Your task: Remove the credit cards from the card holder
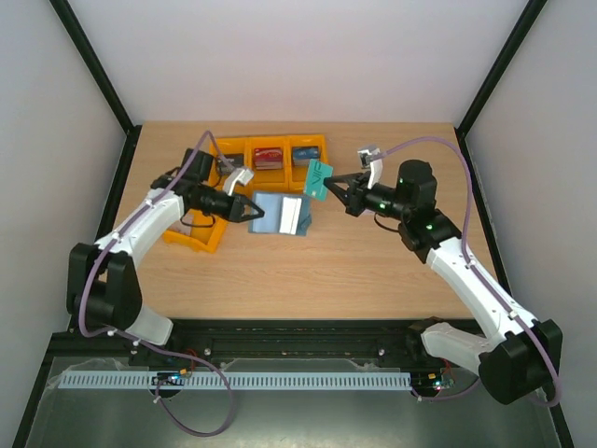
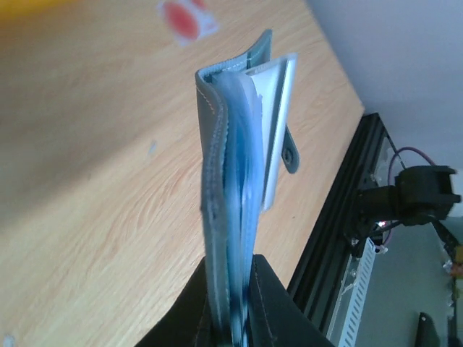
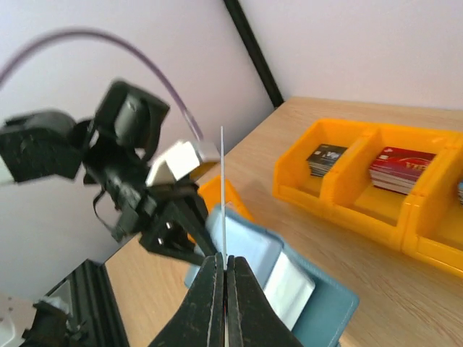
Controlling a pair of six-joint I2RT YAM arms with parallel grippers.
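My left end effector [image 1: 250,211] is nearly closed, pinching one short edge of the card holder [image 1: 272,215]. That keeps the wallet spread open near the middle of the worktop [image 1: 373,271], in front of the orange bins [image 1: 270,151], with the lighter pockets facing up where the other arm can reach them. I cannot tell whether its far end rests on the wood.

The holder's long axis runs straight out from those fingers, left to right across the worktop and pointing at the right arm. A pale card [image 2: 273,123] sits in a pocket, and the snap tab [image 2: 290,153] hangs off the side.

My right end effector [image 3: 224,264] is fully closed on a thin card [image 1: 319,178], gripped by the middle of one long edge. The card stands just beyond the holder's free end and, I judge, is already out of its pocket. From that wrist it shows edge-on, with its long axis across the fingers' line. From above it tilts toward the bins.

A blurred white thing with a red round mark [image 2: 185,19] shows at the top of the left wrist view.
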